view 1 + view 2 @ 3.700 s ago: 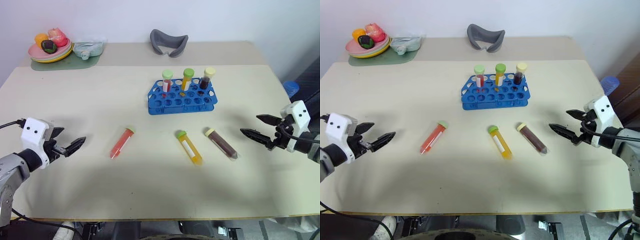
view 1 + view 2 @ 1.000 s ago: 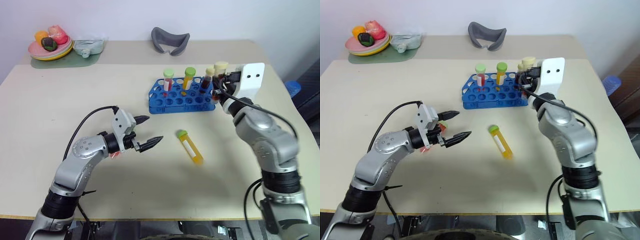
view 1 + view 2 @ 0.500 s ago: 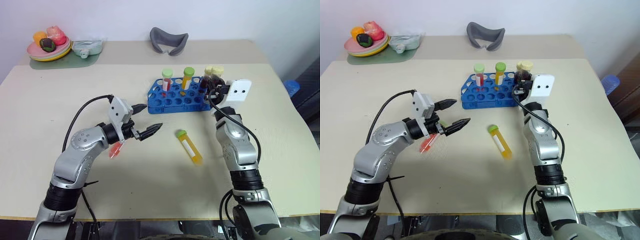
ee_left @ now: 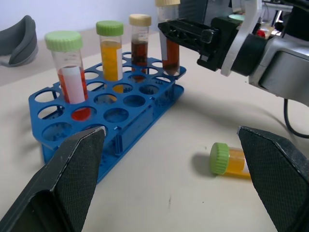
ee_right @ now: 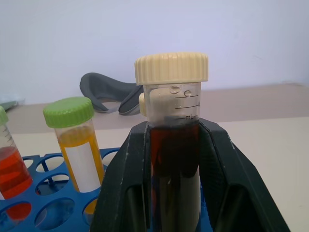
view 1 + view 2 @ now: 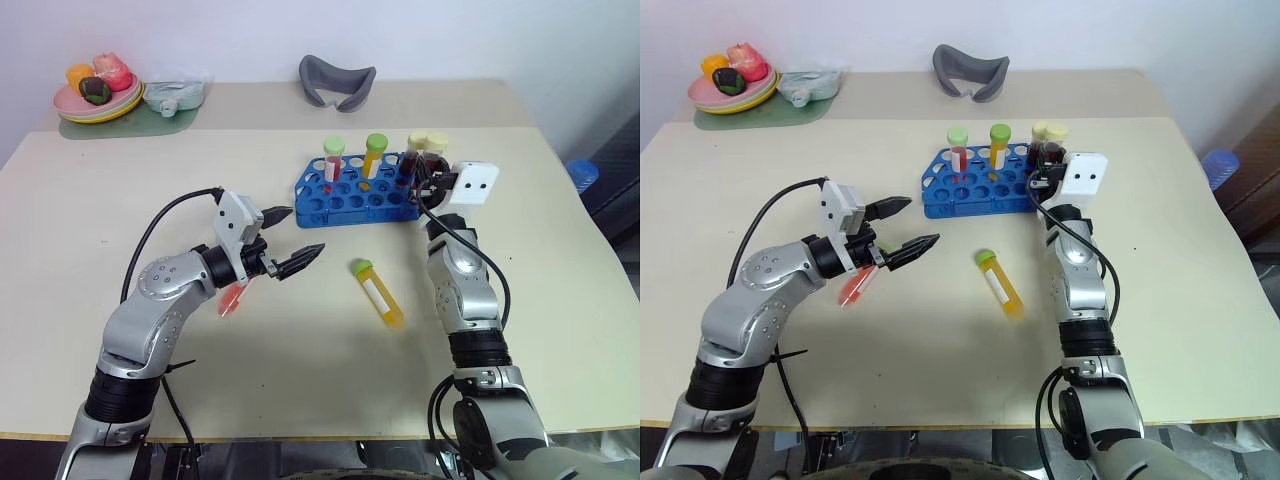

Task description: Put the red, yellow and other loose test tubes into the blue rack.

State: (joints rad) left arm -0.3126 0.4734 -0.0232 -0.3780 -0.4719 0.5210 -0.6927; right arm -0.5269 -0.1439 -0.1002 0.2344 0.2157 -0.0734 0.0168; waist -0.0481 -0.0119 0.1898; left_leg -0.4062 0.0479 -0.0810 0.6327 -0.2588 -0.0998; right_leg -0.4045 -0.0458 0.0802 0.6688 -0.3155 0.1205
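1. Holding the brown tube (image 5: 173,145) upright, the right gripper (image 6: 428,178) has its two fingers clamped on the tube's body below the cream cap. The long axis stands vertical, tip down.
2. That tube sits at the right end of the blue rack (image 6: 362,203), just beside a second brown tube (image 4: 140,46) already standing in the back row. The left wrist view shows the tip at the level of the rack's upper tier; whether it has entered a hole cannot be told.
3. Judgement: the coming move turns on the tip being straight above an open hole, so a plain downward push seats it. A slight tilt could catch the tip on the hole's rim.
4. The left gripper (image 6: 288,241) hovers above the table with its fingers wide apart, holding nothing, pointing toward the rack.
5. The red tube (image 6: 232,298) lies flat on the table under the left wrist, partly hidden by it.
6. The yellow tube (image 6: 378,294) lies flat between the two arms, green cap toward the rack, long axis running roughly away from it. Both arms are near it.
7. A red tube and a yellow tube also stand in the rack's back row.
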